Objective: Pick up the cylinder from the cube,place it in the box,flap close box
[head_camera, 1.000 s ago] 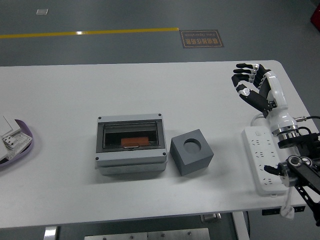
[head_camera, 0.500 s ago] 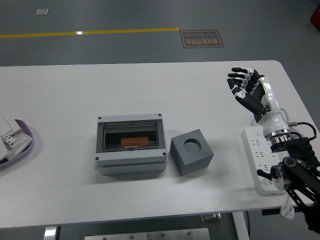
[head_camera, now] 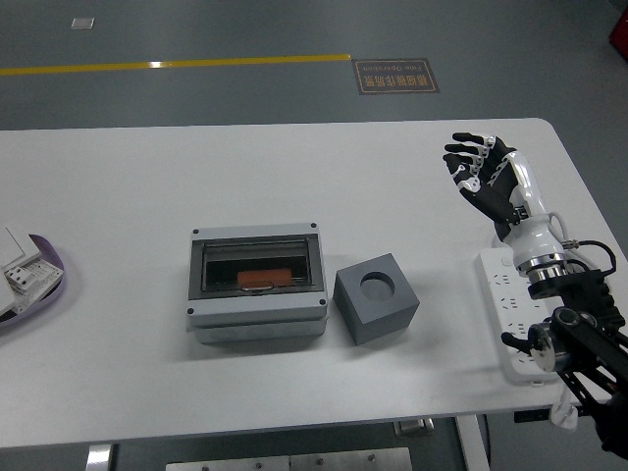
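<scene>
While no cylinder is seen standing on the cube (head_camera: 377, 297), an orange-red object (head_camera: 266, 279) is seen lying inside the box (head_camera: 258, 281), behind its dark window; whether it is the cylinder cannot be told with certainty, as only a low orange strip is visible. The round socket in the cube's top face is seen empty. The cube is set just beside the box, on its right, apparently touching or nearly so.

The orange piece is judged small, rigid and light, probably smooth plastic, so a firm pinch across its short sides would be called for if it had to be lifted. The box flap appears to lie down over the opening; full latching cannot be confirmed. The flap is judged stiff and hinged, best pressed near its free edge.

The right hand (head_camera: 483, 172) is held raised over the table's right part, well apart from box and cube, fingers spread and slightly curled, nothing held. A white power strip (head_camera: 513, 309) is noted below the forearm, near the table (head_camera: 294, 167) edge. A purple-rimmed tray (head_camera: 47, 285) with white parts is seen at the far left edge. The left arm is not seen.
</scene>
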